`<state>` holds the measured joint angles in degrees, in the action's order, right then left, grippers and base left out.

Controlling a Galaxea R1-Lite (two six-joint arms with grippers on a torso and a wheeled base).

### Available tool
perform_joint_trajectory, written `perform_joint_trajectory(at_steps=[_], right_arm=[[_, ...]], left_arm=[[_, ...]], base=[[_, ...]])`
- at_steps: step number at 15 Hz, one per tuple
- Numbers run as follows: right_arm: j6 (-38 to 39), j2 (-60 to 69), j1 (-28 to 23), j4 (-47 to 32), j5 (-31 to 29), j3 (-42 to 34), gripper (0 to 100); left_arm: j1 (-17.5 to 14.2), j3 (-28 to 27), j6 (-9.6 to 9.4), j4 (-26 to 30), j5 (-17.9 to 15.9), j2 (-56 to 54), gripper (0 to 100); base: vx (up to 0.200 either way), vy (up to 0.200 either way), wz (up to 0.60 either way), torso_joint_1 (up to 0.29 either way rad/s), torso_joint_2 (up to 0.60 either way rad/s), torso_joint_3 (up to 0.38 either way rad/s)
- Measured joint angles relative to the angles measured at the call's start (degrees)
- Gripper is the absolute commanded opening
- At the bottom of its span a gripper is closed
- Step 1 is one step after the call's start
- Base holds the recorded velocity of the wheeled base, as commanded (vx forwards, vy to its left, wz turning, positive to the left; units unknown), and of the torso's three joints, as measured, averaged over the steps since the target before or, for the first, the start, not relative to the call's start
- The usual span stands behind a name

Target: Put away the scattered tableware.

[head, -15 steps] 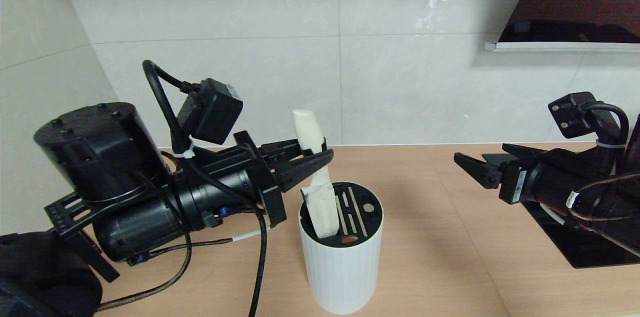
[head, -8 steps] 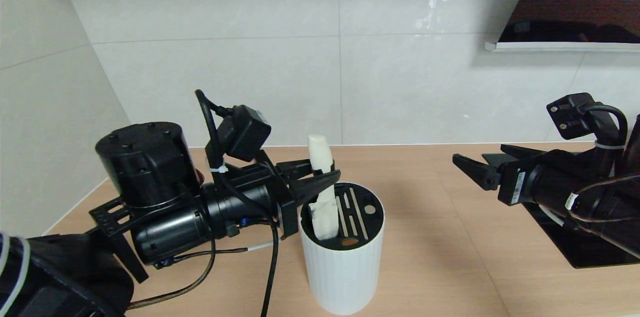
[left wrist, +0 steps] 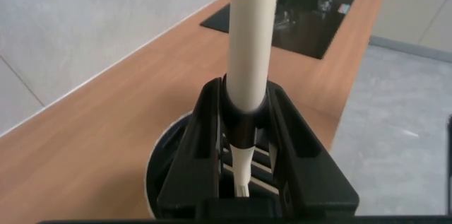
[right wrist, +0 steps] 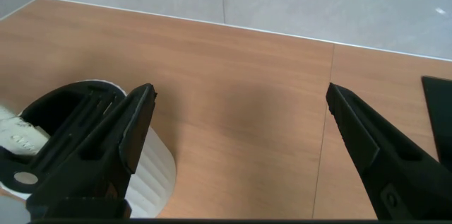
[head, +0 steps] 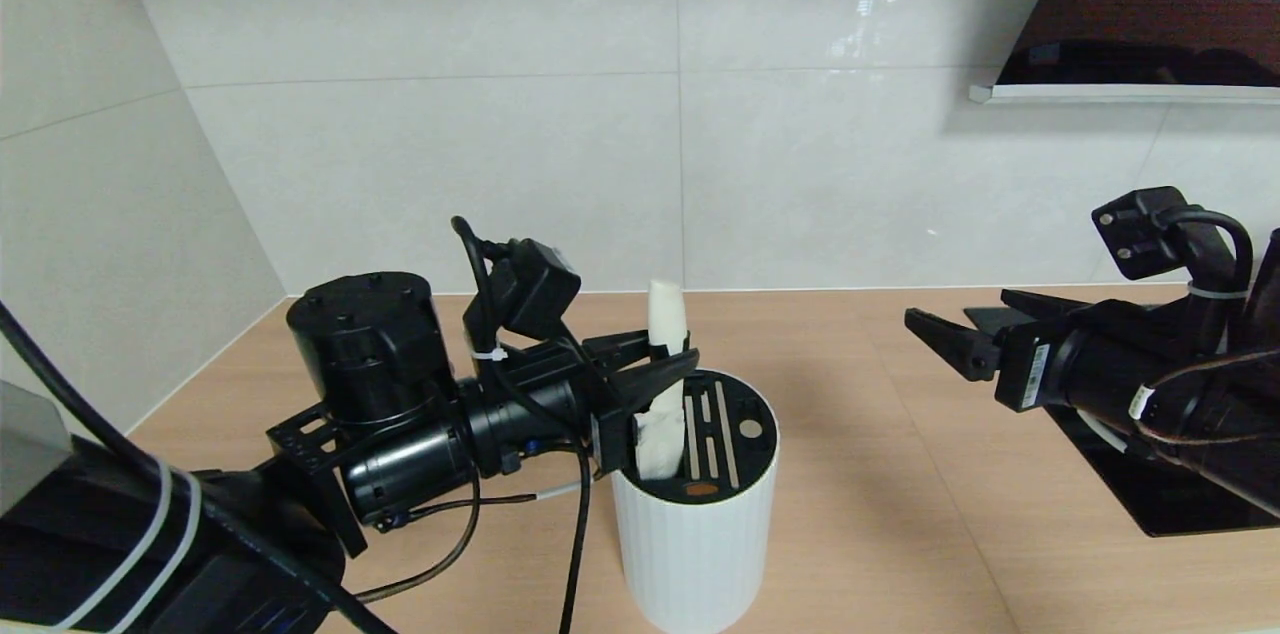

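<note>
White glossy tiled wall (head: 700, 164) stands behind both my grippers, on the far side of everything. Light wood-grain worktop (head: 880, 474) lies under them, L to R. Dark reddish range hood (head: 1150, 4) hangs high above my R gripper (head: 958, 307). Flat black glass cooktop (head: 1170, 504) sits in the worktop below that gripper's arm.

White ribbed cylindrical knife block (head: 695, 554) w/ black slotted top stands on the worktop right under the tip of my L gripper (head: 675, 356), well apart from the R gripper. Its top has a wide slot on the side nearest the L gripper, then a few narrow slots, a small round hole and an orange-brown oval spot near the front edge.

L gripper lies approx level, reaching in from the block's left. Its fingers (left wrist: 212, 132) are clamped tight, one each side, on the handle of the white knife w/ rounded handle (head: 668, 309), just above the block's top. Can't tell if the fingers touch the block's rim.

R gripper: fingers (right wrist: 134, 125) spread wide, nothing btwn them, pointing toward the block across bare worktop.

Knife: blade down in the wide slot, partly sunk, close to upright. Handle end sticks up past the L gripper's fingers.
</note>
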<state>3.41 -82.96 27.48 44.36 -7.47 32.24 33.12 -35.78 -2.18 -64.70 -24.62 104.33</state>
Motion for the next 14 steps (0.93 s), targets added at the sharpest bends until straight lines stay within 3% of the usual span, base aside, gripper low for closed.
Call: perform_joint_trajectory(at_steps=[6,7,14], right_arm=[[0.0,0.0,0.1,0.0,0.0,0.0,100],[0.0,0.0,0.1,0.0,0.0,0.0,100],[0.0,-0.1,0.1,0.0,0.0,-0.1,100]], left_arm=[[0.0,-0.3,0.16,-2.8,1.9,1.4,0],[-0.1,-0.4,0.18,-3.2,2.0,1.5,100],[-0.1,-0.8,0.40,-3.5,2.6,0.0,100]], base=[[0.000,0.000,0.00,0.000,0.00,0.000],[0.000,0.000,0.00,0.000,0.00,0.000],[0.000,0.000,0.00,0.000,0.00,0.000]])
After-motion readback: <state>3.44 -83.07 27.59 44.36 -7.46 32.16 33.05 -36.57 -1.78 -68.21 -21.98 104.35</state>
